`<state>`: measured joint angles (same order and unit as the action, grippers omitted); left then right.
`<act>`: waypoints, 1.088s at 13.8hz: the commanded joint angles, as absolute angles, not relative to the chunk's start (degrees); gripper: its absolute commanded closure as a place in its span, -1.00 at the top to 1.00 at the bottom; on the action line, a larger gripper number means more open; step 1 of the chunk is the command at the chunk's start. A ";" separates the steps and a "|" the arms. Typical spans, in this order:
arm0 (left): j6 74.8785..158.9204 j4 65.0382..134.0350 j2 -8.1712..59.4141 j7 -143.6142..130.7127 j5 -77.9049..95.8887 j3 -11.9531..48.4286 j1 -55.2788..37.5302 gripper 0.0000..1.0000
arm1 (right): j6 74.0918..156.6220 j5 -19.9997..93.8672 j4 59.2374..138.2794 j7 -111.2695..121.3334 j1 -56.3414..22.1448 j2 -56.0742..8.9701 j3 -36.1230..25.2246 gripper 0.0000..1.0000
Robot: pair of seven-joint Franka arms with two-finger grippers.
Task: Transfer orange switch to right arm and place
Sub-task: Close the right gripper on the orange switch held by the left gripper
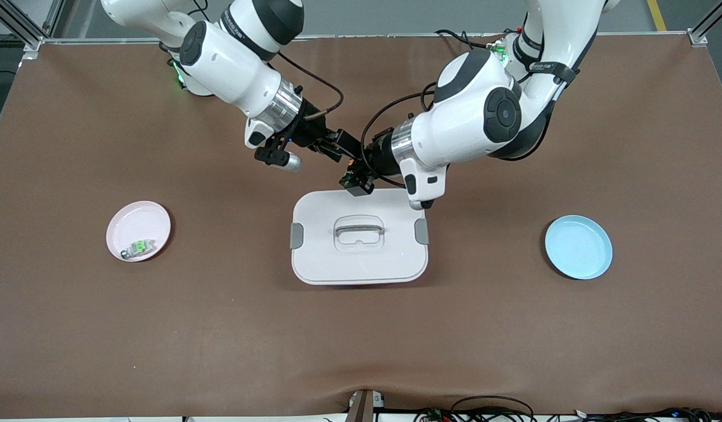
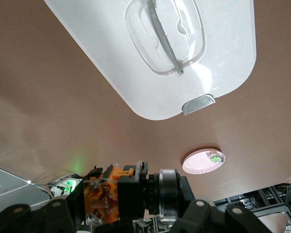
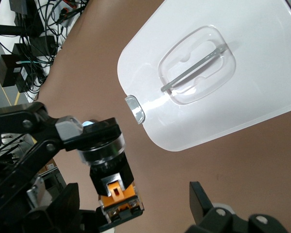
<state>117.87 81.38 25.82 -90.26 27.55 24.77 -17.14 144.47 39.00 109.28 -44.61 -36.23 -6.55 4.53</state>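
Observation:
The orange switch [image 1: 350, 163], a black barrel with an orange block, hangs in the air with my left gripper [image 1: 356, 176] shut on it. In the left wrist view the switch [image 2: 106, 194] sits between that gripper's [image 2: 126, 213] jaws. My right gripper [image 1: 339, 146] meets it over the rim of the white box toward the robots' bases. In the right wrist view, the right gripper [image 3: 136, 204] stands open around the switch [image 3: 117, 190]. The switch lies close to one finger [image 3: 70, 201] and well clear of the second finger.
A white lidded box [image 1: 337, 264] with a grey handle lies mid-table under both hands. A pink plate [image 1: 135, 220] toward the right arm's end holds a pale grey part with a green top [image 1: 139, 247]. An empty blue plate [image 1: 578, 246] lies toward the left arm's end.

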 commanded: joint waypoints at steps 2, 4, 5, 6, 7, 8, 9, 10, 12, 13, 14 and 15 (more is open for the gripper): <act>117.42 79.19 26.54 -91.05 27.95 24.43 -17.49 -1.00 | 147.46 40.52 112.15 -45.09 -37.35 -3.60 4.13 1.00; 117.42 79.19 26.54 -91.05 27.95 24.43 -17.40 -1.00 | 151.33 40.61 112.85 -45.00 -39.19 -3.86 4.04 1.00; 117.42 79.19 26.54 -91.05 27.95 24.43 -17.49 -1.00 | 153.35 40.61 112.85 -45.00 -40.33 -4.04 4.04 1.00; 117.42 79.19 26.54 -91.05 27.86 24.43 -17.58 -1.00 | 154.41 40.61 112.85 -44.91 -40.86 -4.22 4.04 1.00; 117.42 79.19 26.54 -90.97 27.86 24.43 -17.58 -1.00 | 154.60 40.61 112.76 -44.48 -40.87 -4.31 4.04 1.00; 117.51 79.19 26.63 -90.97 27.86 24.43 -17.67 -1.00 | 154.51 40.61 112.76 -44.12 -40.87 -4.48 4.04 1.00; 117.51 79.19 26.80 -90.97 27.86 24.43 -17.67 -1.00 | 154.34 40.52 112.76 -43.69 -40.87 -4.48 4.04 1.00; 117.51 79.19 26.81 -90.97 27.86 24.43 -17.58 -1.00 | 154.16 40.52 112.85 -42.64 -40.87 -4.48 4.04 1.00; 117.51 79.19 26.89 -90.97 27.86 24.43 -17.67 -1.00 | 154.07 40.52 112.76 -40.44 -40.87 -5.01 4.04 1.00; 117.51 79.19 26.89 -90.97 27.86 24.43 -17.58 -1.00 | 154.07 40.52 112.76 -39.91 -40.87 -5.27 4.04 1.00; 117.51 79.19 26.89 -90.97 27.86 24.43 -17.67 -1.00 | 153.99 40.52 112.76 -39.03 -40.87 -5.62 4.04 1.00; 117.51 79.19 26.89 -90.97 27.86 24.43 -17.67 -1.00 | 153.81 40.52 112.76 -38.50 -40.87 -5.80 4.04 1.00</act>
<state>117.14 80.97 25.93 -90.25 27.54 24.49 -17.03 154.36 39.29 112.32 -40.88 -39.29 -5.64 4.27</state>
